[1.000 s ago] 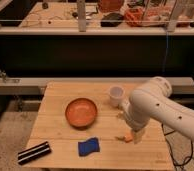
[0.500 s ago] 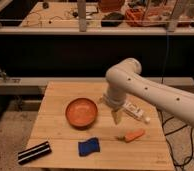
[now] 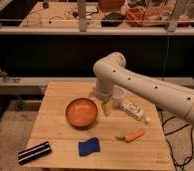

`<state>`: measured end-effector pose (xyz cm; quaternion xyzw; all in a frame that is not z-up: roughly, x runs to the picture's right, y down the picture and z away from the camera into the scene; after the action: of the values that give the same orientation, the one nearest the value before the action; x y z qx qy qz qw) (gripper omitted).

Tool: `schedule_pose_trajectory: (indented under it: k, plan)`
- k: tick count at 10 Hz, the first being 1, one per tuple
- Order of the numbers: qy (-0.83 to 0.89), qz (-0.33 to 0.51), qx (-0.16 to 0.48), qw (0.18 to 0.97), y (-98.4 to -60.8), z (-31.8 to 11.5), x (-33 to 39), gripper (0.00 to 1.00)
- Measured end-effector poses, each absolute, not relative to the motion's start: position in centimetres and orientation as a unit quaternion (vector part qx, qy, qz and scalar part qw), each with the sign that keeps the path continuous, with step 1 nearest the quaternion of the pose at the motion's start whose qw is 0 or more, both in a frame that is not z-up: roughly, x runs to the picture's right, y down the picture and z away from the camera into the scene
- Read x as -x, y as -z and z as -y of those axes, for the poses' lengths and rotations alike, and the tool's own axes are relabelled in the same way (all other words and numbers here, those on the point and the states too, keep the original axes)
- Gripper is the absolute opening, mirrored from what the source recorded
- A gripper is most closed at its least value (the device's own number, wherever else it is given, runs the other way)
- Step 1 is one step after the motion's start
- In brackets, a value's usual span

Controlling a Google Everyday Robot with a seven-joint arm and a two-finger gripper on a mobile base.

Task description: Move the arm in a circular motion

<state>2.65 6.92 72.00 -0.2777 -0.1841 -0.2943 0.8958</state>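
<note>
The glossy white arm (image 3: 150, 90) reaches in from the right, bends at a bulbous joint (image 3: 110, 65) and drops toward the wooden table (image 3: 52, 117). Its narrow tip, the gripper (image 3: 105, 106), hangs well above the table at the right rim of an orange bowl (image 3: 82, 112). It holds nothing that I can see. A white cup (image 3: 119, 95) stands partly hidden behind the wrist.
A white bottle (image 3: 135, 110) lies right of the gripper. An orange carrot-like piece (image 3: 132, 135) and a blue cloth (image 3: 89, 146) lie near the front edge. A black striped object (image 3: 34, 152) sits at the front left corner. Cables hang at the right.
The arm has swung from the right front of the table to the left and back, ending beside the bowl. The orange piece it stood over now lies uncovered. The objects have not moved.
</note>
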Motion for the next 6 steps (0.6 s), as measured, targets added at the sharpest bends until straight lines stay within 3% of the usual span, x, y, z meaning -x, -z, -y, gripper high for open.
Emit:
schedule_pose_trajectory:
  k: [6]
  plan:
    - [0.202, 0.148, 0.284, 0.926, -78.1, -5.0, -15.3, 0.8]
